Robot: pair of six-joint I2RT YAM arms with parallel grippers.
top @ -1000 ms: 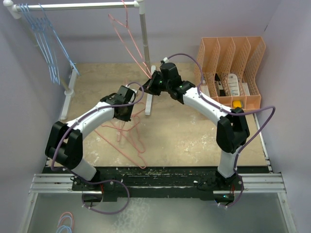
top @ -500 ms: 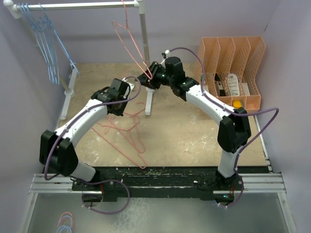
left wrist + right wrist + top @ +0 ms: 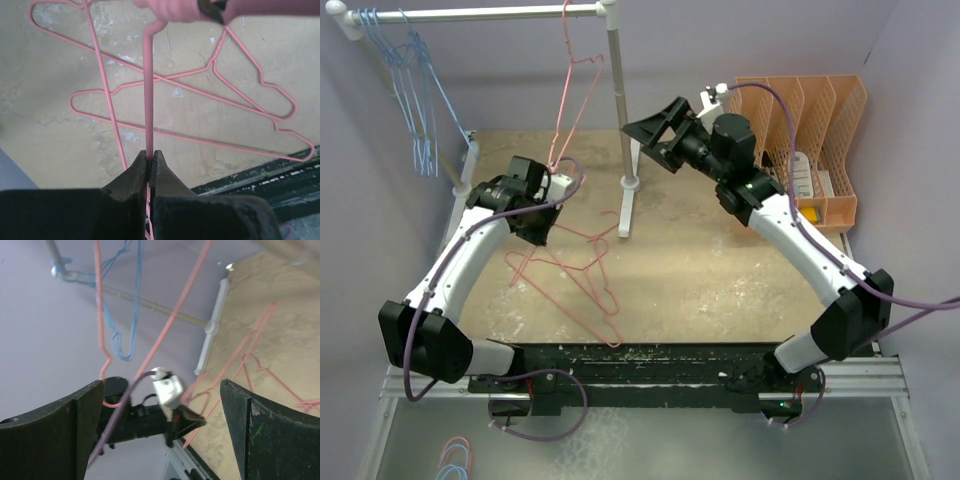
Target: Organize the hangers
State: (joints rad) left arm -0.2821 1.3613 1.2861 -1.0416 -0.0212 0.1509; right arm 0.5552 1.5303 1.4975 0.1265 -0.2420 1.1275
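A pink hanger [image 3: 582, 90] hangs by its hook from the white rack rod [image 3: 480, 13], and its lower end reaches down to my left wrist. My left gripper [image 3: 537, 232] [image 3: 150, 154] is shut on a thin pink hanger wire [image 3: 148, 100] that runs straight out from between its tips. My right gripper [image 3: 648, 118] [image 3: 161, 385] is wide open and holds nothing. It is raised beside the rack's upright pole [image 3: 618, 100]. Several light blue hangers [image 3: 415, 90] hang at the rod's left end. More pink hangers [image 3: 585, 270] [image 3: 215, 95] lie on the tabletop.
The rack's foot [image 3: 626, 205] stands mid-table, between the arms. An orange slotted file holder [image 3: 800, 120] with items in it sits at the back right. Purple walls close in the left, back and right. The black front rail [image 3: 650, 355] lies below the floor hangers.
My right gripper let go of the hanging pink hanger, opened wide and drew back up and right. My left gripper shut on pink wire and moved left; the hanger's lower end swung left.
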